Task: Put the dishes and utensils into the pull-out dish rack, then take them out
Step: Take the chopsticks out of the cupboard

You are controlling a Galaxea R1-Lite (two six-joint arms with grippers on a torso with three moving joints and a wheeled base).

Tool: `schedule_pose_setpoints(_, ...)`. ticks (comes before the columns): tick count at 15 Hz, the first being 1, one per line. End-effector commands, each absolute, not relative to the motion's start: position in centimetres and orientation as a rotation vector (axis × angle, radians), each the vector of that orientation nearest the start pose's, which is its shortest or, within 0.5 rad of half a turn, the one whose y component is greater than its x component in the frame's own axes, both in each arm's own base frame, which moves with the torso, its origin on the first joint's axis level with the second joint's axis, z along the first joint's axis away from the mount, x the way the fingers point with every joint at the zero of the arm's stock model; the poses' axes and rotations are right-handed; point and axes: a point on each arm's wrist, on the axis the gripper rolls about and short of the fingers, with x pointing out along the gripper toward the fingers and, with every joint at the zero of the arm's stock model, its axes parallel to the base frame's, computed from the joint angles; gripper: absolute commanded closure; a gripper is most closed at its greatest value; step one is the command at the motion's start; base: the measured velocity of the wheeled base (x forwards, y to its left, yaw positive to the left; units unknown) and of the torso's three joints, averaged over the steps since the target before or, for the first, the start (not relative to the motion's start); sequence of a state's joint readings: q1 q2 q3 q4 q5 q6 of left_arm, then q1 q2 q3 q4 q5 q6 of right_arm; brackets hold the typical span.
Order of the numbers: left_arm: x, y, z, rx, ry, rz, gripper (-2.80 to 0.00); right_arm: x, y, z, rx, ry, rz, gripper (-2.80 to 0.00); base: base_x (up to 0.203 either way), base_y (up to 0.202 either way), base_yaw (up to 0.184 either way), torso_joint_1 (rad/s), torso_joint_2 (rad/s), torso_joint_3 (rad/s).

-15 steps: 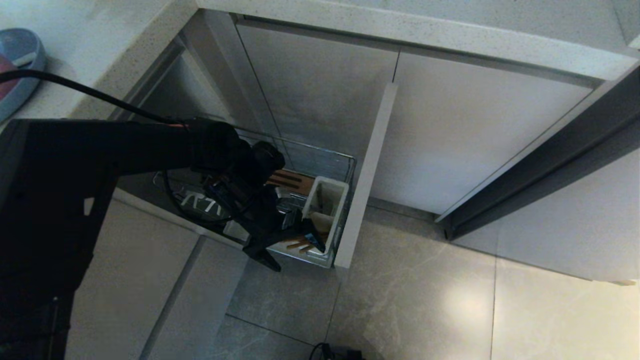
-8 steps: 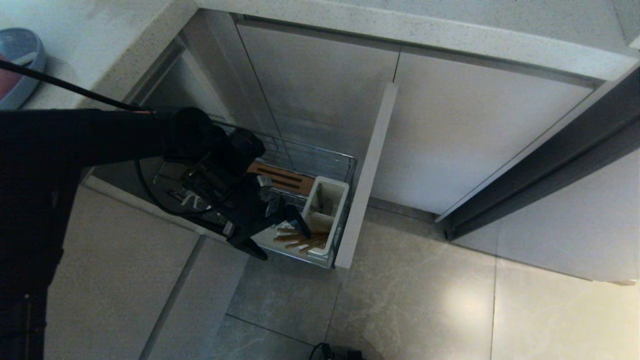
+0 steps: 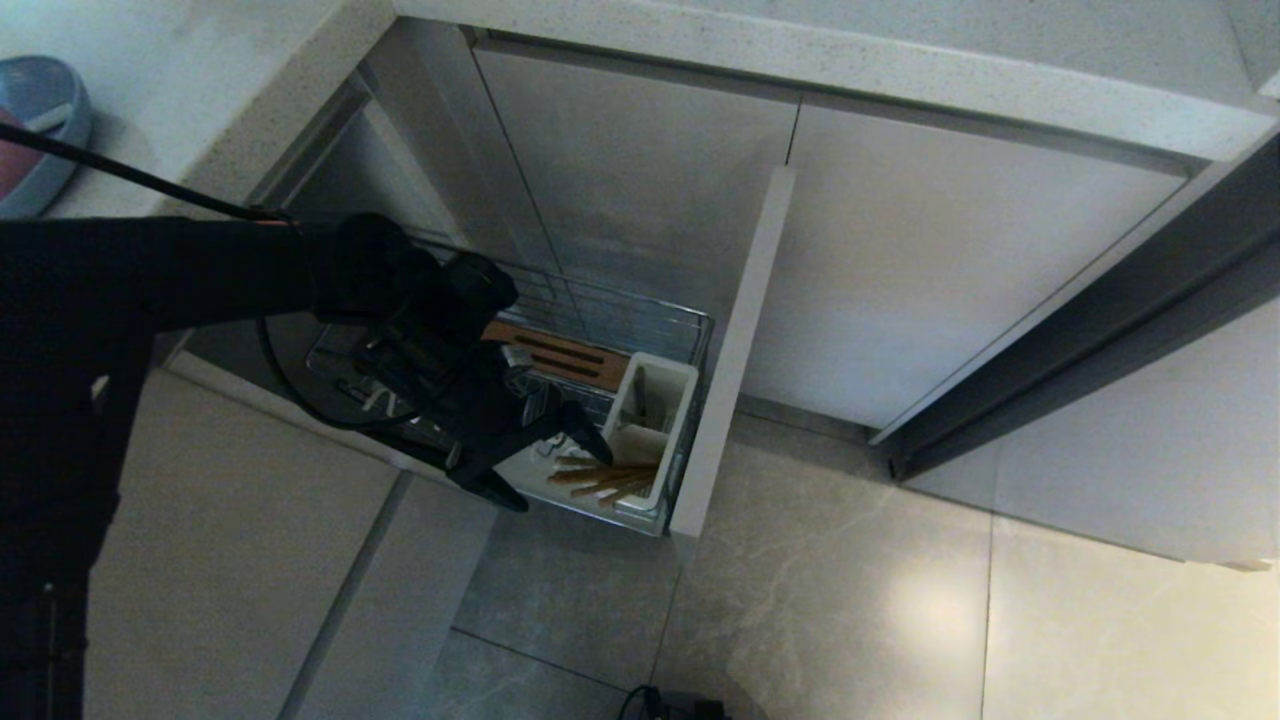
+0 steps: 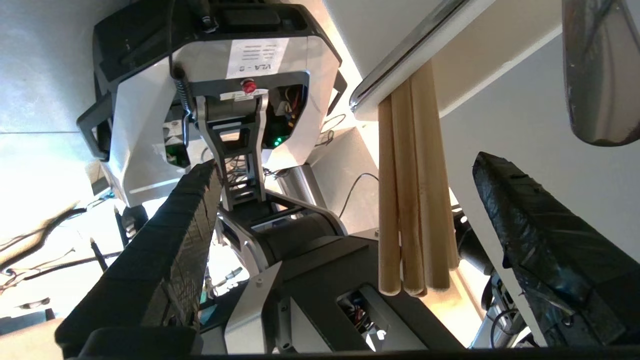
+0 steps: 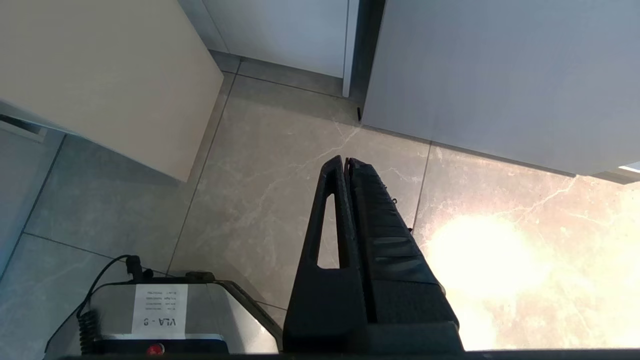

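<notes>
Reaching over rack [image 3: 640, 320], left pincer [image 3: 545, 462] spread wide, chopsticks [image 4: 412, 200] between fingers

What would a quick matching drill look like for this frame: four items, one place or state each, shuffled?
Items:
1. chopsticks
2. left end effector
3. right end effector
4. blue plate

Place or state:
A. shut, hanging over the floor tiles
B. on the countertop
C. lying in the white caddy of the rack
D. open, beside the caddy

Pairs: 1-C, 2-D, 3-A, 4-B
</notes>
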State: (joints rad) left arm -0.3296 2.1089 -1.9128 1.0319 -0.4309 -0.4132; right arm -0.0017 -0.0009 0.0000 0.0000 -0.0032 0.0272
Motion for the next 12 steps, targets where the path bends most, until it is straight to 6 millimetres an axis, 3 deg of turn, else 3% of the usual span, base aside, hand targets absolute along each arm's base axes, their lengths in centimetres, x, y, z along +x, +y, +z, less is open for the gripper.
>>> schedule_pose_setpoints(1, 35.0, -13.4, 20.1, -0.402, 1.387, -0.401, -2.8, -2.3, 0.0, 7.5, 0.026, -0.002, -0.005, 0.0, 0.0, 0.0, 0.0, 0.0, 0.0, 0.0)
schedule_pose_setpoints(12, 35.1, -14.8, 18.9, -0.422, 1.444, -0.473, -2.8, -2.3, 0.0, 7.5, 0.026, -0.002, -0.005, 0.0, 0.0, 0.0, 0.0, 0.0, 0.0, 0.0)
